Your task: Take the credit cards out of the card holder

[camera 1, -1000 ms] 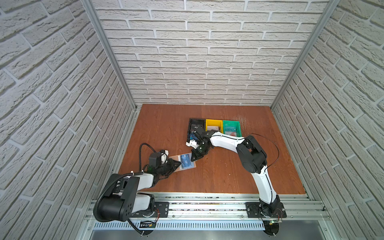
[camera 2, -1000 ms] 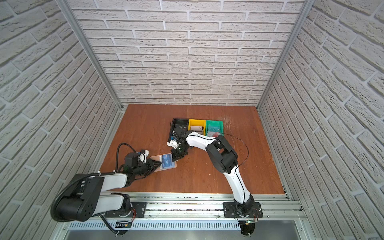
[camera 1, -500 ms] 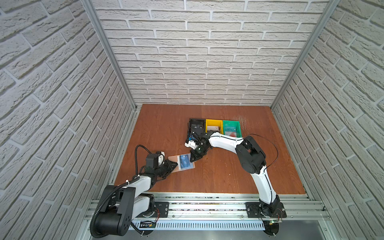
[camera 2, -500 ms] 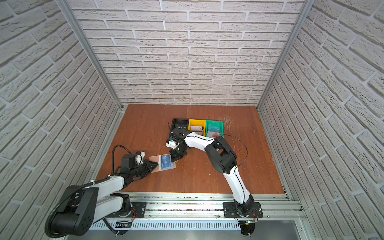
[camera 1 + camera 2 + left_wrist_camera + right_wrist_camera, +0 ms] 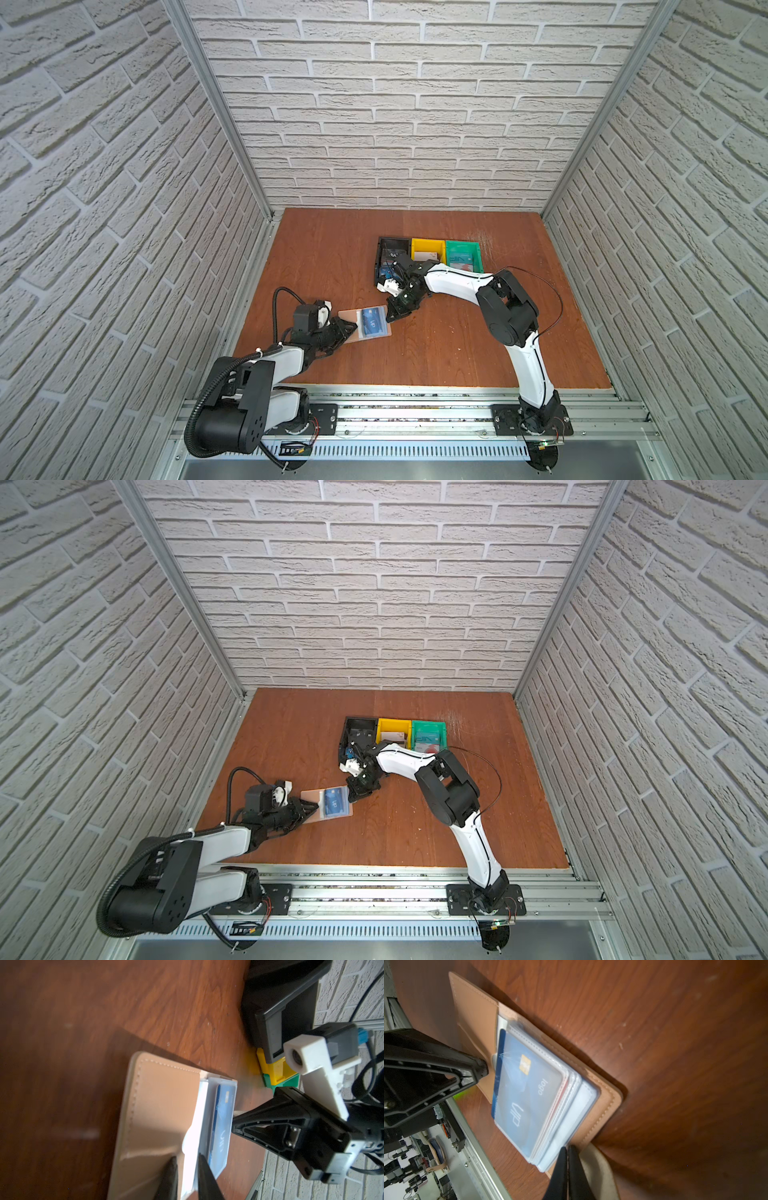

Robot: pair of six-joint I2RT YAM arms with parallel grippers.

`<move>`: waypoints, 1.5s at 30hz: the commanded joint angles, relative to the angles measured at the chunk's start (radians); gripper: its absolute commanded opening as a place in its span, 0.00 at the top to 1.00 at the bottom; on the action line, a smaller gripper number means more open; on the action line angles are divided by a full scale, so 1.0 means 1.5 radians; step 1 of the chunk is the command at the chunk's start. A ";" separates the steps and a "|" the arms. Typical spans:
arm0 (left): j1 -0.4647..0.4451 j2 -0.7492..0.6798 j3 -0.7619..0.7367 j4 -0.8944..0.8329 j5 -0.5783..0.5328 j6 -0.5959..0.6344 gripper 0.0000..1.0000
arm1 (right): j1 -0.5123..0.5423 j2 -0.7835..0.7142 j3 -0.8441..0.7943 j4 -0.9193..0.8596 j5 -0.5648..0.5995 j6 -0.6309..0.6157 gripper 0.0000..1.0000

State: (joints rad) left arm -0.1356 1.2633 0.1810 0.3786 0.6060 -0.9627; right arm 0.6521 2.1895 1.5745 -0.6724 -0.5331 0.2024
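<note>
So the left gripper (image 5: 188,1176) had its fingers narrow, tips at the card holder's tan leather flap. The right gripper (image 5: 568,1161) was closed tight, tips at the opposite edge beside the pale tab (image 5: 598,1167). The blue VIP card (image 5: 527,1093) sat topmost in the open holder, with bare table (image 5: 436,345) toward the front.

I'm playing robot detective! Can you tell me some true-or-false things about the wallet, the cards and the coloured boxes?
1. The card holder lies open on the table. True.
2. A blue card shows through its top clear sleeve. True.
3. The right gripper is wide open. False: it is shut, tips at the card holder's edge.
4. The yellow bin is empty. False: a pale card lies in it.
5. The yellow bin stands between the black bin and the green bin. True.
</note>
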 commanded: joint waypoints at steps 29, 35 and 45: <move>-0.082 0.116 0.119 -0.005 -0.049 0.026 0.78 | -0.058 -0.071 -0.017 -0.036 0.096 -0.034 0.91; -0.088 0.145 0.120 0.030 -0.047 0.014 0.78 | -0.043 -0.065 0.011 -0.034 0.088 -0.025 0.91; -0.098 0.170 0.125 0.057 -0.044 0.006 0.78 | -0.040 -0.038 0.029 -0.027 0.083 -0.015 0.91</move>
State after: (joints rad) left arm -0.2764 1.4940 0.3599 0.4507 0.5476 -0.9550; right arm 0.5842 2.1269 1.5887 -0.7151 -0.4068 0.1722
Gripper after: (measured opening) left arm 0.221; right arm 0.093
